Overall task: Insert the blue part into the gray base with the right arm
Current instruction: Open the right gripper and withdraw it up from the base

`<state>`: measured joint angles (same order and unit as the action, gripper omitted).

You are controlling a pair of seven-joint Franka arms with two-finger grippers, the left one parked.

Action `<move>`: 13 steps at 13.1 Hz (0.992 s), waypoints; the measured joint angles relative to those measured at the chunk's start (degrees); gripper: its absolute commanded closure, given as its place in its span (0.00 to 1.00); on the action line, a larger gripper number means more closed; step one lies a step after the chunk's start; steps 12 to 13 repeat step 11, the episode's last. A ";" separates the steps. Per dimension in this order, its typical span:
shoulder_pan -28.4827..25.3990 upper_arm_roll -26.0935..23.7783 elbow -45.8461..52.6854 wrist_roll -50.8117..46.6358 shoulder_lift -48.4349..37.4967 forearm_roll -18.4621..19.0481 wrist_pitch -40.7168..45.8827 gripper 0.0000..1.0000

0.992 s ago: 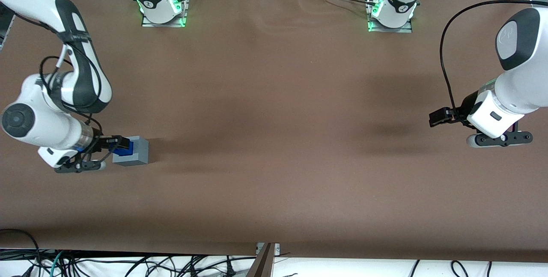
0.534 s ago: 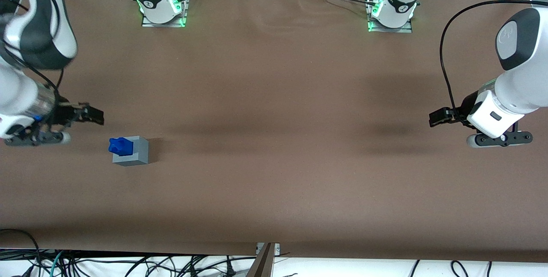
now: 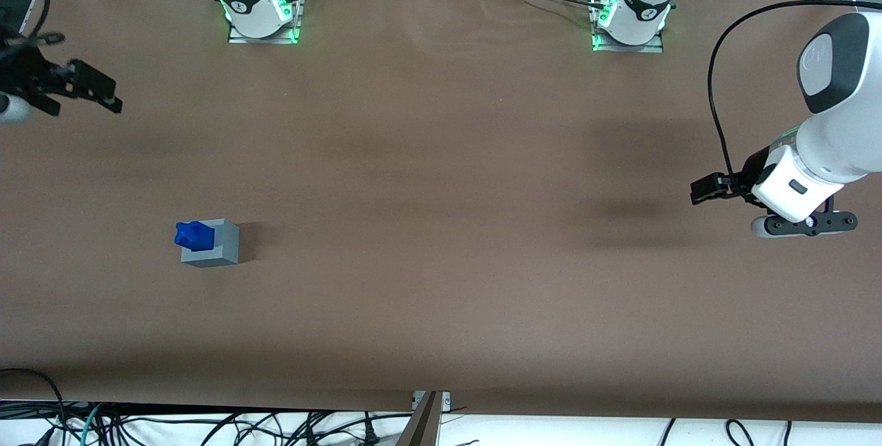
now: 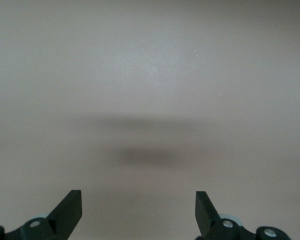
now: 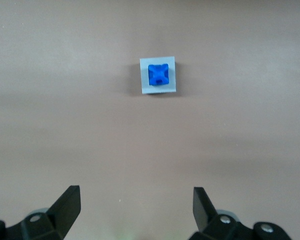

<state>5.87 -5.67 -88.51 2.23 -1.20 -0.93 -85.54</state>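
Observation:
The blue part (image 3: pixel 193 235) sits in the socket of the gray base (image 3: pixel 219 247), its lumpy top sticking up above the cube. From the right wrist camera I look down on the blue part (image 5: pixel 158 74) centred in the gray base (image 5: pixel 171 86). The right arm's gripper (image 3: pixel 88 92) is high at the working arm's end of the table, farther from the front camera than the base and well apart from it. The gripper (image 5: pixel 136 204) is open with nothing between its fingers (image 5: pixel 69 202).
The brown table (image 3: pixel 441 274) spreads around the base. Two arm mounts with green lights (image 3: pixel 262 15) (image 3: pixel 628 22) stand at the table's edge farthest from the front camera. Cables (image 3: pixel 207 429) hang below the near edge.
The gripper, which was at the base around the blue part one second ago, has opened, let go and pulled up and away. The blue part stays in the base.

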 measured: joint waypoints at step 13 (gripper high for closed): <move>-7.74 6.44 -6.26 0.10 0.86 -1.15 -5.73 0.01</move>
